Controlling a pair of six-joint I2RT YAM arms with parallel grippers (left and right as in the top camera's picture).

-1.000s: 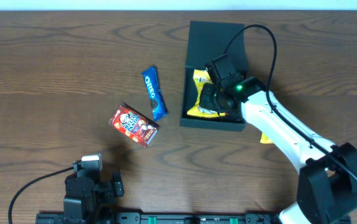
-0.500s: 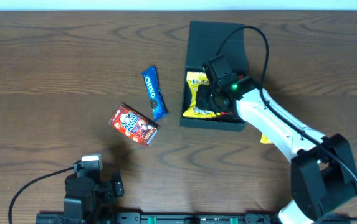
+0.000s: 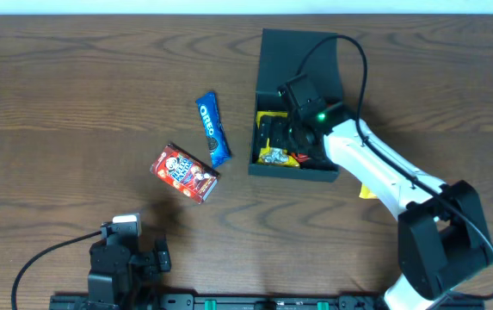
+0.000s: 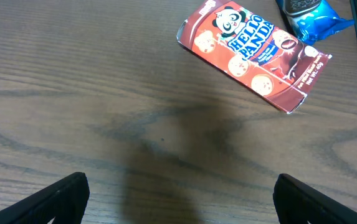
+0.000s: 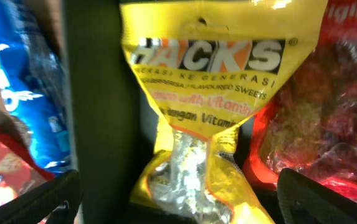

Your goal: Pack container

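The container (image 3: 302, 52) is a dark box with its flap lid open, at the back right of the table. Inside it lies a yellow Hacks sweets packet (image 3: 274, 156) (image 5: 209, 118), with a red packet (image 5: 328, 106) beside it. My right gripper (image 3: 286, 131) (image 5: 184, 199) hangs open over the box, its fingers well apart on either side of the yellow packet and holding nothing. On the wood left of the box lie a blue Oreo packet (image 3: 212, 129) (image 4: 309, 9) and a red Hello Panda box (image 3: 184, 172) (image 4: 253, 53). My left gripper (image 3: 127, 245) (image 4: 181, 199) stands open over bare table near the front edge.
A small yellow item (image 3: 365, 191) lies on the table right of the box, partly under my right arm. The right arm's cable arcs over the box's open lid. Wood table surrounds the two loose snacks.
My right gripper has opened and let go of the yellow packet, which now lies lower in the container. The left arm has not moved.
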